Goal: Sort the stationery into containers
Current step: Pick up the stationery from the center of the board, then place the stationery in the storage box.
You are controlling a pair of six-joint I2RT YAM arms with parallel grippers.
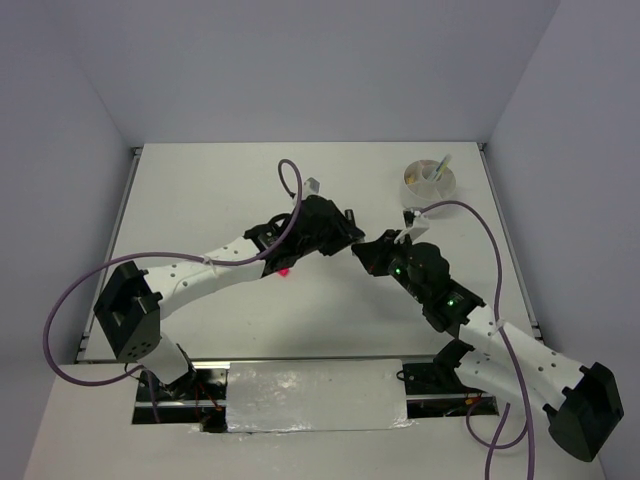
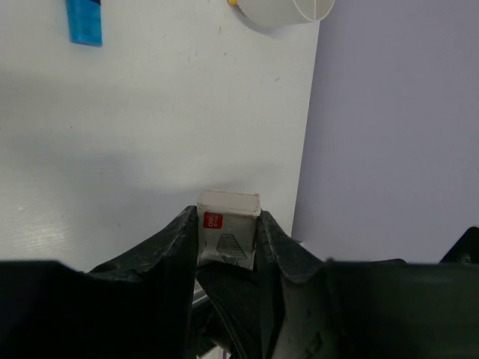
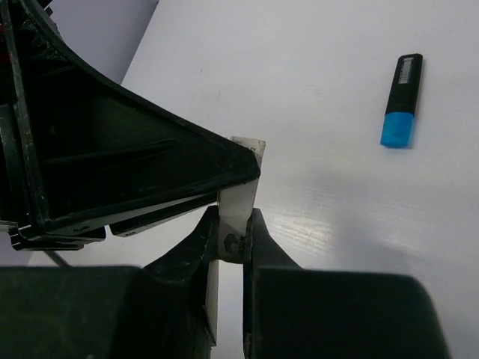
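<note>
A white eraser in a printed paper sleeve (image 2: 228, 232) sits between the jaws of my left gripper (image 2: 228, 224), which are shut on its sides. My right gripper (image 3: 232, 224) is shut on the same eraser (image 3: 241, 196) from the other end. The left gripper's black finger (image 3: 150, 172) touches the eraser's top. The two grippers meet at mid-table, the left gripper (image 1: 348, 235) against the right gripper (image 1: 368, 250), and hide the eraser from above. The white divided bowl (image 1: 428, 180) holds several items at the far right. A blue-and-black highlighter (image 3: 400, 101) lies on the table.
A pink highlighter (image 1: 285, 272) peeks out under the left arm. The blue highlighter (image 2: 84, 21) and the bowl's rim (image 2: 281, 11) show at the top of the left wrist view. The lilac side wall (image 2: 397, 134) stands to the right.
</note>
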